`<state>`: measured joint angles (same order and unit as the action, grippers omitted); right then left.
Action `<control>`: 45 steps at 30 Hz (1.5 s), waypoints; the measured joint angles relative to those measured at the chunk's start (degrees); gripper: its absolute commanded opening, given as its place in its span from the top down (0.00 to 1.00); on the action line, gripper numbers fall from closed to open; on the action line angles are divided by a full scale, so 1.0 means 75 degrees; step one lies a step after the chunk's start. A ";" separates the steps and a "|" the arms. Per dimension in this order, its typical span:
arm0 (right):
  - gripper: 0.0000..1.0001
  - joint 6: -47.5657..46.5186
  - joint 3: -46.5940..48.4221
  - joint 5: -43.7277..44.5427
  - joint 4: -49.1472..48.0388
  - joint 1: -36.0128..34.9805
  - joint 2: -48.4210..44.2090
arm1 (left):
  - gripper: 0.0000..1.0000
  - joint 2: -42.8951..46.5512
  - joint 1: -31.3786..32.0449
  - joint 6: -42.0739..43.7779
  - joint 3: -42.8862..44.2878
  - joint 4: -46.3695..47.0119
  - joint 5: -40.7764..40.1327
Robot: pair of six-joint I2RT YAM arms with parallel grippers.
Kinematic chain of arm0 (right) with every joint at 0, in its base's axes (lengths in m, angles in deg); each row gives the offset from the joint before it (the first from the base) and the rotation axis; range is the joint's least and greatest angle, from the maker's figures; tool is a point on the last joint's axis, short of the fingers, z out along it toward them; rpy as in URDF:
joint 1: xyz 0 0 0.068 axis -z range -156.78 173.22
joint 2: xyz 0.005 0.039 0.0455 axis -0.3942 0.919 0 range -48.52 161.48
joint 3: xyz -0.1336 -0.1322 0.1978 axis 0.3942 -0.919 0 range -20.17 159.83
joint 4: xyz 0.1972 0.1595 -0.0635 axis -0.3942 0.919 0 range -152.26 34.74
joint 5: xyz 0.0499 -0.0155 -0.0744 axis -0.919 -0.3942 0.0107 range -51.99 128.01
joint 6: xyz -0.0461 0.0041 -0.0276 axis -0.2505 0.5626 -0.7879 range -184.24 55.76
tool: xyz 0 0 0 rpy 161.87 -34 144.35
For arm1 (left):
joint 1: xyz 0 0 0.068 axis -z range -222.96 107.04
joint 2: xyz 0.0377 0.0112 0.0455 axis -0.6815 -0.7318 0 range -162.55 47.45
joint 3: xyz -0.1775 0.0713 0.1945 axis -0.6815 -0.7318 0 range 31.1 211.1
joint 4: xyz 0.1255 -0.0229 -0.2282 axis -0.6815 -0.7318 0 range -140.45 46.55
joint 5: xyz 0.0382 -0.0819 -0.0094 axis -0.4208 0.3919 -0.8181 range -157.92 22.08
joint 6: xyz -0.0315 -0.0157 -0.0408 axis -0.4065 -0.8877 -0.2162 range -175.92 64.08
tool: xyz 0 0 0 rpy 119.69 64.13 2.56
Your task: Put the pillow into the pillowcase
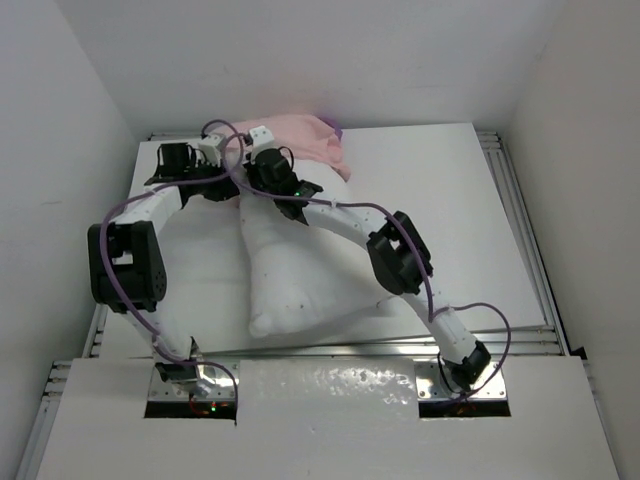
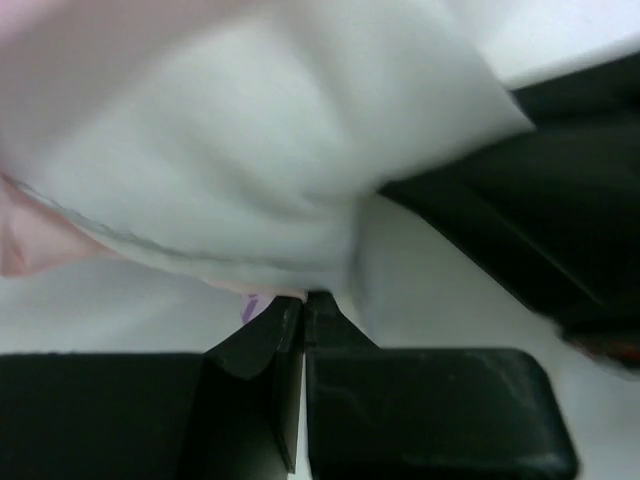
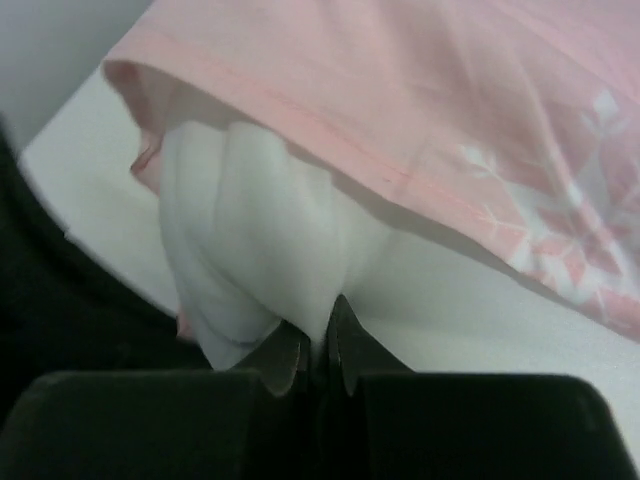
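The white pillow (image 1: 285,270) lies lengthwise in the middle of the table, its far end reaching the pale pink pillowcase (image 1: 300,140) at the back edge. In the right wrist view my right gripper (image 3: 320,345) is shut on a pinch of the pillow (image 3: 250,240), whose corner sits just under the pillowcase's pink hem (image 3: 300,110). White snowflakes show through the pillowcase fabric. In the left wrist view my left gripper (image 2: 303,302) is shut on the pillowcase edge (image 2: 256,303), pink with a purple bit at the tips. Blurred white pillow fabric (image 2: 250,150) fills the view above it.
Both arms converge at the back left of the white table (image 1: 450,220), the left gripper (image 1: 225,150) beside the right gripper (image 1: 255,145). Grey walls close in on three sides. A metal rail (image 1: 520,230) runs along the table's right edge.
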<state>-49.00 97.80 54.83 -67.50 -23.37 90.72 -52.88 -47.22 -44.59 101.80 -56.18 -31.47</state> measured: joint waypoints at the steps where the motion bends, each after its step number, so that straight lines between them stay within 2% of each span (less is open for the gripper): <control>1: 1.00 0.0271 0.0087 -0.0067 -0.0187 0.0073 0.0163 | 1.00 0.0023 -0.0017 0.0105 0.0000 -0.0093 0.0017; 3: 1.00 0.0717 0.0029 -0.0096 -0.0592 0.0198 0.0265 | 1.00 0.0111 -0.0017 0.0434 0.0012 -0.0323 0.0093; 6: 1.00 0.1259 -0.0061 0.0119 -0.1192 0.0341 0.0262 | 1.00 0.0239 0.0163 0.1542 0.0344 -0.1323 0.0364; 8: 1.00 0.1451 0.0058 0.0393 -0.1338 0.0440 0.0262 | 1.00 0.0268 0.0440 0.2626 0.0799 -0.2145 0.0530; 12: 1.00 0.1562 0.0259 0.1157 -0.1667 0.0606 0.0233 | 1.00 0.0338 0.1029 0.5648 0.1862 -0.4406 0.1215; 14: 1.00 0.1635 0.0099 0.1408 -0.1935 0.0670 0.0152 | 1.00 0.0414 0.1116 0.6618 0.2090 -0.5199 0.1609; 17: 1.00 0.1824 -0.0347 0.1620 -0.2273 0.0723 -0.0087 | 1.00 0.0536 0.1125 0.7495 0.2177 -0.6018 0.2078; 22: 1.00 0.2174 -0.0431 0.1667 -0.2477 0.0781 -0.0134 | 1.00 0.0714 0.1128 0.8075 0.2197 -0.6636 0.2486; 24: 1.00 0.2203 -0.0516 0.1521 -0.2553 0.0813 -0.0163 | 1.00 0.0819 0.1125 0.7801 0.2151 -0.6481 0.2454; 26: 1.00 0.2273 -0.1241 0.1160 -0.3005 0.0857 -0.0452 | 0.92 0.1040 0.1040 0.7099 0.1711 -0.5764 0.2398; 27: 1.00 0.2308 -0.1751 0.0970 -0.3252 0.0868 -0.0667 | 0.83 0.1163 0.0947 0.6665 0.1396 -0.5464 0.2369; 29: 1.00 0.2407 -0.2836 0.0580 -0.3891 0.0860 -0.1090 | 0.76 0.1311 0.0764 0.5750 0.0825 -0.4998 0.2206; 31: 1.00 0.2611 -0.3622 0.0152 -0.4508 0.0804 -0.1297 | 0.57 0.1320 0.0673 0.4739 0.0647 -0.4625 0.1731; 33: 1.00 0.2824 -0.4030 -0.0204 -0.4887 0.0729 -0.1320 | 0.50 0.1352 0.0618 0.4121 0.0650 -0.4299 0.1271; 40: 1.00 0.3212 -0.4339 -0.0714 -0.5126 0.0574 -0.1309 | 0.45 0.1658 0.0688 0.1682 0.0778 -0.2873 -0.1644; 45: 1.00 0.3261 -0.4342 -0.0740 -0.5158 0.0597 -0.1309 | 0.48 0.1655 0.0997 0.0825 0.0609 -0.2206 -0.3410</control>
<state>-24.54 65.23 49.27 -106.18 -18.89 80.90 -40.47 -39.74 -38.40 106.37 -72.73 -57.05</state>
